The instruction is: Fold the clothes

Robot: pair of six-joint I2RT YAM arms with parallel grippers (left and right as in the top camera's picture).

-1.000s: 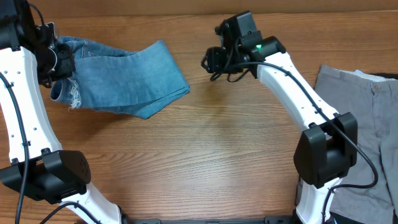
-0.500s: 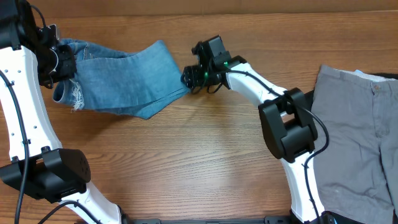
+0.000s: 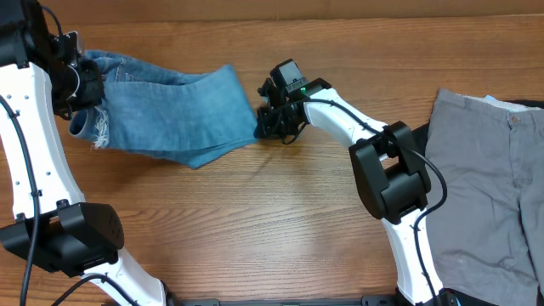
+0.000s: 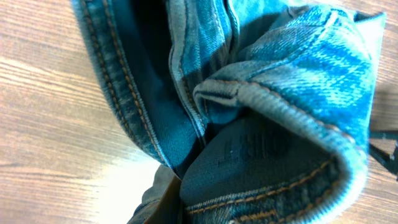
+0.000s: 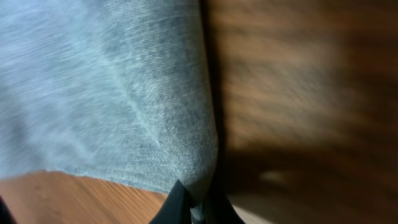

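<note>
The light-blue denim jeans lie folded over at the table's back left, frayed hem hanging near the left arm. My left gripper is shut on the frayed hem end; the left wrist view shows bunched denim with orange stitching filling the frame. My right gripper is at the jeans' right corner, and in the right wrist view its dark fingers pinch the cloth's corner. Grey trousers lie flat at the right edge.
A sliver of black cloth shows beyond the grey trousers at the far right. The wooden table runs bare between the arms' bases. The right arm's base stands close to the grey trousers.
My right gripper has come from the back middle down-left to the jeans' right corner and closed on it. The jeans' right edge has shifted slightly. The left gripper has kept its hold.
</note>
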